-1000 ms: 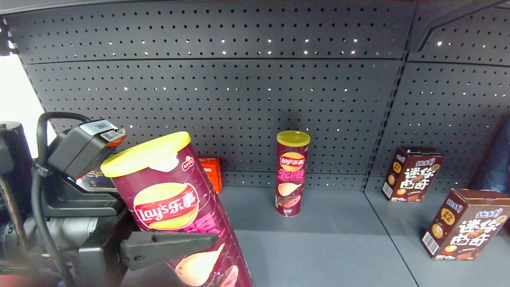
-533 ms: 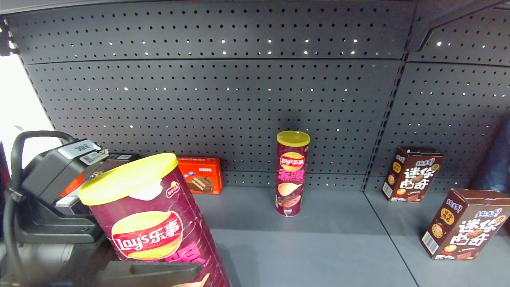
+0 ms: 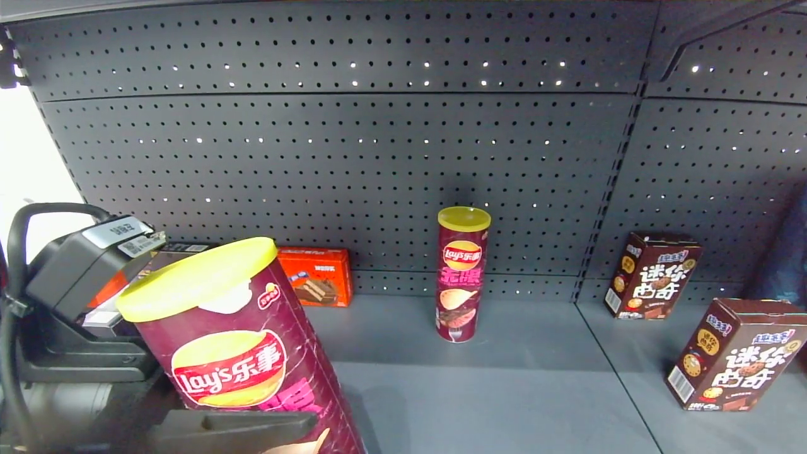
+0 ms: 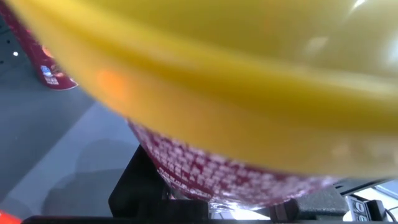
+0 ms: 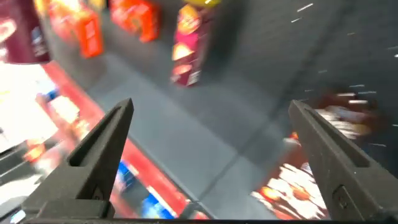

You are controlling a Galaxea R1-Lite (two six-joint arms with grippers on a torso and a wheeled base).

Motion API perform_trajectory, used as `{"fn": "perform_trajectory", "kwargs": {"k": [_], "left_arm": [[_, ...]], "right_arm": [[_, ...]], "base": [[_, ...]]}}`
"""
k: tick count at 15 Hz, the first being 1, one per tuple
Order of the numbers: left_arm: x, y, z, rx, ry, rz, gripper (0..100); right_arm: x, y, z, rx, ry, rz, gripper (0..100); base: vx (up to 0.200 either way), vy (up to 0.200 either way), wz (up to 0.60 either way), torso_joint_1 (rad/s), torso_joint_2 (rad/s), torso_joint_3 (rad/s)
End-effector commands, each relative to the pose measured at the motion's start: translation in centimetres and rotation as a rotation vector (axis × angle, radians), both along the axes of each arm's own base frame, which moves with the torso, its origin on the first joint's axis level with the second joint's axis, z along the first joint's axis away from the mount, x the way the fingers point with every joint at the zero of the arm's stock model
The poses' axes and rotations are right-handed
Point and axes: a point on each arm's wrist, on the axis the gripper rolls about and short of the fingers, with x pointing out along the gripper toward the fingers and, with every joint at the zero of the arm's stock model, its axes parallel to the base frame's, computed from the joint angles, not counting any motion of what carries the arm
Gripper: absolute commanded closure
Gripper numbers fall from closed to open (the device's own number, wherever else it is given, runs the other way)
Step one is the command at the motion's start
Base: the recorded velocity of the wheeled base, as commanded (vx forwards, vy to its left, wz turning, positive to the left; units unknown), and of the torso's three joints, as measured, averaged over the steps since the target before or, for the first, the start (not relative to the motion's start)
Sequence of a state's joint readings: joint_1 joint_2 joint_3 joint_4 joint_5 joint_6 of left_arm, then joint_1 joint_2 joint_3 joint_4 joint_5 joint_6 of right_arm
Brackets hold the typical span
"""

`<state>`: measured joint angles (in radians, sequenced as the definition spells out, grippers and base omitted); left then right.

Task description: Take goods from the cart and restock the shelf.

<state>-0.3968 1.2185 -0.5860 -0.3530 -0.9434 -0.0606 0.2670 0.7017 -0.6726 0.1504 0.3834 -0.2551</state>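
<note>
My left gripper (image 3: 271,421) is shut on a maroon chips can (image 3: 233,353) with a yellow lid, held tilted at the lower left, in front of the grey shelf (image 3: 504,391). One dark finger (image 3: 233,429) crosses the can's front; the other is hidden behind it. In the left wrist view the yellow lid (image 4: 249,68) sits very close, with the maroon can body (image 4: 217,174) below it. A second, matching can (image 3: 463,274) stands upright at the back middle of the shelf. My right gripper (image 5: 214,165) hangs open and holds nothing, out in front of the shelf.
An orange box (image 3: 318,275) lies against the pegboard back wall (image 3: 378,157), left of the standing can. Two brown cookie boxes (image 3: 652,275) (image 3: 734,362) stand on the right shelf section. Bare shelf floor lies between the held can and the standing one.
The left gripper and its can have moved down and to the left, uncovering the orange box behind. The last half second shows only a slight further drift. Nothing on the shelf moved.
</note>
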Motion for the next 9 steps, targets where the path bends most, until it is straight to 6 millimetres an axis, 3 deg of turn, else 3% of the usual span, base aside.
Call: {"fn": "perform_trajectory", "kwargs": {"k": [1,5,9], "left_arm": [[0.0,-0.1,0.2,-0.003,-0.004,-0.003,100],[-0.2,0.1,-0.3,0.005,0.013,-0.002,100],[-0.2,0.1,-0.3,0.004,0.013,0.0,100]], "right_arm": [[5.2,2.6,0.2,-0.042,0.155,0.09,0],[11.3,5.7,0.6,-0.04,0.117,0.099,0],[13.2,7.4,-0.6,-0.055,0.156,0.143,0]], "base": [[0.0,0.0,0.0,0.0,0.0,0.0],[0.0,0.0,0.0,0.0,0.0,0.0],[0.0,0.0,0.0,0.0,0.0,0.0]]}}
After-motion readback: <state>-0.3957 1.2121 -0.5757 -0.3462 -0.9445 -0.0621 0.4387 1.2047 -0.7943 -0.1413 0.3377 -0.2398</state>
